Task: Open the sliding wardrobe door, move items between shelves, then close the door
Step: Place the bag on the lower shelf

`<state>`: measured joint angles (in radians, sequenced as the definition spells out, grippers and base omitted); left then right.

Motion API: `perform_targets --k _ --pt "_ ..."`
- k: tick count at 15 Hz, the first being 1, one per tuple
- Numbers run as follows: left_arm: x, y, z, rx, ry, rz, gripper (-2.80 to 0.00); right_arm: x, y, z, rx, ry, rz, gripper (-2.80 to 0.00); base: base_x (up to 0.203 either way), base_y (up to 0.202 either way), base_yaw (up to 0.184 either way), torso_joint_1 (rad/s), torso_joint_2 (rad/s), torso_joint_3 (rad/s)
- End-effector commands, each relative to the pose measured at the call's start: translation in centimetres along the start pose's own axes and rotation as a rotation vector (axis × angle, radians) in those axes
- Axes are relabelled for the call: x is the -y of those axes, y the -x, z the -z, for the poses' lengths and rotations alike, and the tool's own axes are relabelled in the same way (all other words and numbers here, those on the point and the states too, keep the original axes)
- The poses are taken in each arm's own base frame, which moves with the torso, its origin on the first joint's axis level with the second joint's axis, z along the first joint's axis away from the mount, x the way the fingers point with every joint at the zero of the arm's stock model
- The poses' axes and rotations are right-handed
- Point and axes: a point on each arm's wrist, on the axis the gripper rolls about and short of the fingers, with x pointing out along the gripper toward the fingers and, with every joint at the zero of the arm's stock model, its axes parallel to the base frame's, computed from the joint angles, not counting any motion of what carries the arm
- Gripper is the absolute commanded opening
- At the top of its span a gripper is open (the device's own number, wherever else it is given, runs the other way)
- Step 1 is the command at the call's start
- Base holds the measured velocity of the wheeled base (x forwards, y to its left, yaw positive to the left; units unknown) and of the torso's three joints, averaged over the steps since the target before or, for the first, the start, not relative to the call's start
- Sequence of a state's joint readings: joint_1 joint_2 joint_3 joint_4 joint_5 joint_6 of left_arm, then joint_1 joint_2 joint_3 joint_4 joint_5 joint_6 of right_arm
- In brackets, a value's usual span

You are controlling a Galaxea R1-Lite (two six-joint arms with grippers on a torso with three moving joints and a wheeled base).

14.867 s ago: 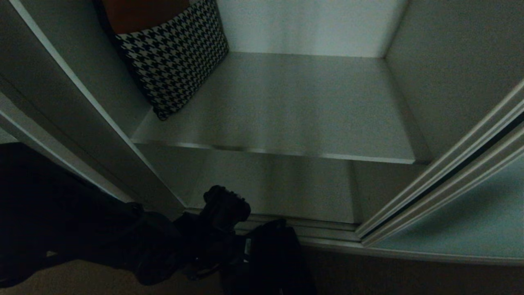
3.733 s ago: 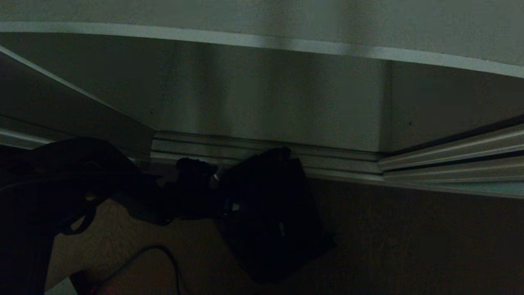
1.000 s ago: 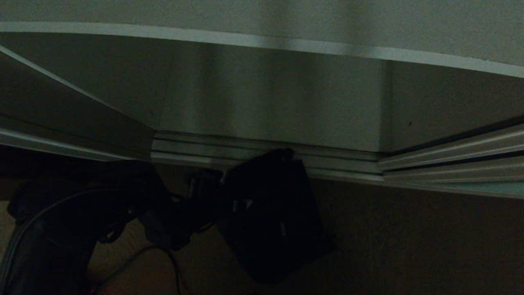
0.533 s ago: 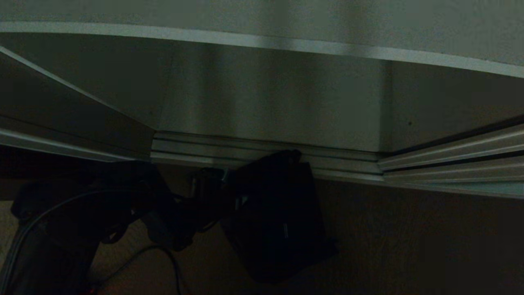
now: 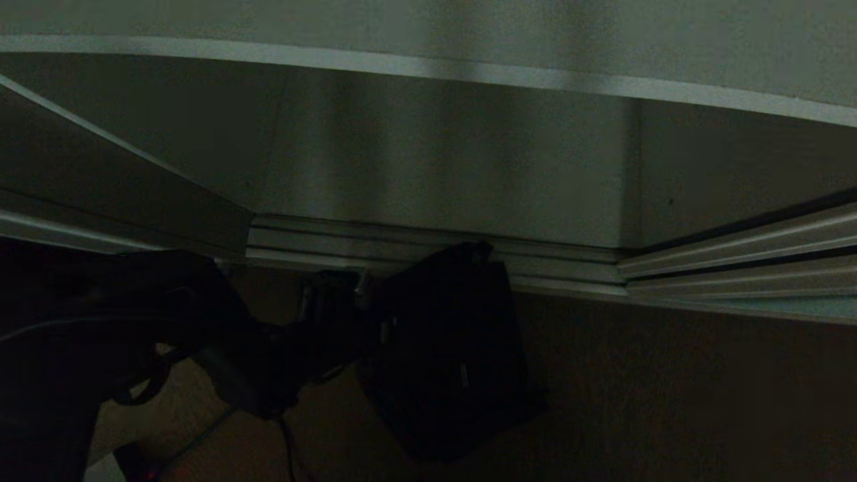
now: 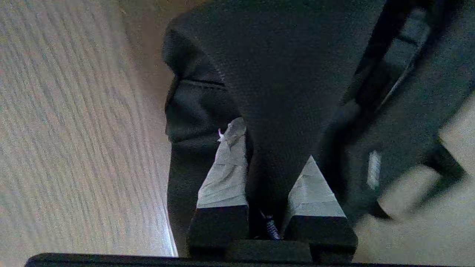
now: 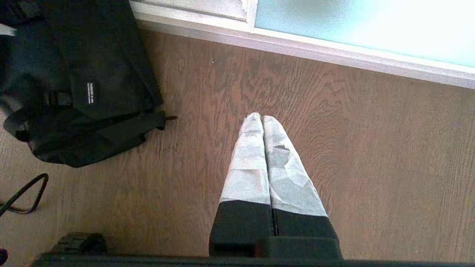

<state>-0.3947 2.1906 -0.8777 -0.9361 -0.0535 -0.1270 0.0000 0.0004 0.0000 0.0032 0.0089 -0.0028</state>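
Observation:
The black bag [image 5: 448,355] lies on the wood floor, its top against the wardrobe's bottom track. My left gripper [image 5: 335,294] is at the bag's left upper edge; in the left wrist view the gripper [image 6: 274,141] is shut on a fold of the bag's [image 6: 289,74] black fabric, one taped finger [image 6: 226,167] on each side of it. My right gripper [image 7: 262,118] hangs shut and empty over bare floor, right of the bag [image 7: 85,74]. A shelf [image 5: 428,67] spans the top of the head view. The sliding wardrobe door [image 7: 352,22] stands slid to the right.
The wardrobe's bottom track [image 5: 428,244] runs across behind the bag. The door's frame rails [image 5: 750,261] angle up to the right. A black cable [image 7: 22,196] loops on the floor to the left of the bag. The wardrobe's side panel [image 5: 120,194] is on the left.
The left gripper's fingers have closed on the bag's fabric. The bag's top edge has shifted a little to the right along the track. The right arm has kept still.

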Motion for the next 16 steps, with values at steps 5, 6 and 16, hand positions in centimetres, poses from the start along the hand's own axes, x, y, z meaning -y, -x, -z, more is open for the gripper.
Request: perform_targets --k 5,6,16 --pt "3.9 7.8 -4.6 0.090 -0.002 0.094 -2.80 0.0 0.0 0.0 0.000 0.000 0.000 -2.80 0.000 0.000 0.000 0.000 0.00 0.000" --pt "4.3 8.5 -5.1 0.106 -0.001 0.102 -2.80 0.0 0.0 0.0 0.001 0.000 0.000 -2.80 0.000 0.000 0.000 0.000 0.00 0.000" --pt "6.2 9.4 -6.2 0.145 0.308 0.092 -2.80 0.0 0.0 0.0 -0.001 0.000 0.000 -2.80 0.000 0.000 0.000 0.000 0.00 0.000"
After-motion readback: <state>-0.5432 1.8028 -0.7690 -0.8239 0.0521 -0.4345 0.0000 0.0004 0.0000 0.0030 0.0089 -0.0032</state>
